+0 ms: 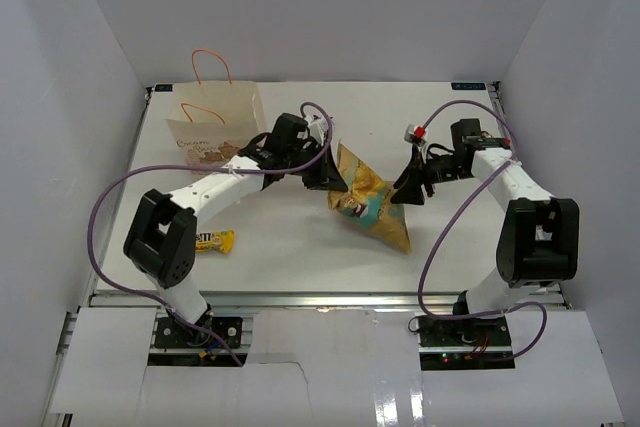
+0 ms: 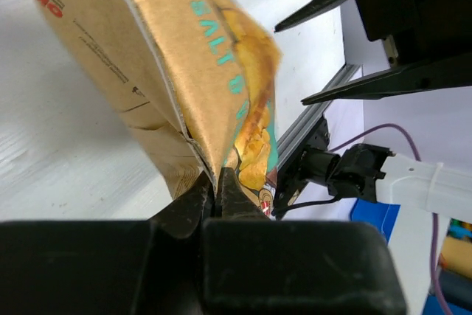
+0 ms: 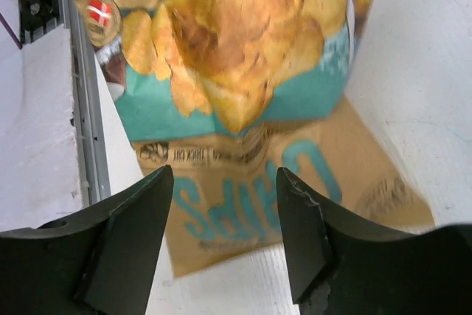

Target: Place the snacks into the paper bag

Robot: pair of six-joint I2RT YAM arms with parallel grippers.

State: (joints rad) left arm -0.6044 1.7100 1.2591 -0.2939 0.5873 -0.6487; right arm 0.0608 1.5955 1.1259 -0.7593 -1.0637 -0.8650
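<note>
The golden-yellow and teal chip bag (image 1: 368,202) is at the table's middle, tilted, its upper edge lifted. My left gripper (image 1: 331,176) is shut on that edge; in the left wrist view the jaws (image 2: 217,178) pinch the bag's seam (image 2: 199,71). My right gripper (image 1: 410,190) is open just right of the bag; in the right wrist view its fingers (image 3: 225,197) frame the chip bag (image 3: 243,71) without touching it. The cream paper bag (image 1: 212,131) stands at the back left, handles up. The yellow M&M's pack (image 1: 213,241) lies by the left arm. The other snacks are out of view.
White enclosure walls stand on the left, right and back. The table's metal front rail (image 1: 320,297) runs along the near edge. Purple cables loop from both arms. A small grey and red object (image 1: 412,132) sits by the right arm.
</note>
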